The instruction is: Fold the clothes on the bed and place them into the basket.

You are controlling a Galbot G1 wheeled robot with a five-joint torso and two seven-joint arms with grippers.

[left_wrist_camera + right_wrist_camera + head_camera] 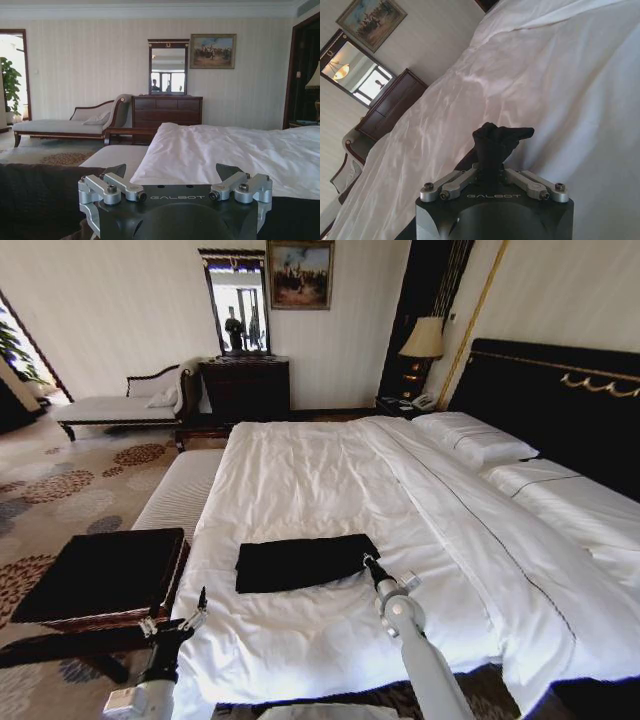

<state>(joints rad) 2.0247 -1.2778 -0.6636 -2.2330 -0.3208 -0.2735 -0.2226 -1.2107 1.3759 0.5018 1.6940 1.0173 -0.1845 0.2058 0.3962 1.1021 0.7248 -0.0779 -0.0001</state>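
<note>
Nearest the bed's [330, 480] foot edge, left gripper [196, 608] hangs w/ fingers spread, holding nothing, beside the basket [100, 575]. Right gripper [490, 167] is pinched on the folded black T-shirt's [300, 562] corner. Beyond the shirt, lots of bare sheet toward the pillows [475, 440].

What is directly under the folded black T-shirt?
The T-shirt lies flat on the bed, on its white duvet. The right gripper pinches its near corner. Anything beneath the shirt itself is covered.
</note>
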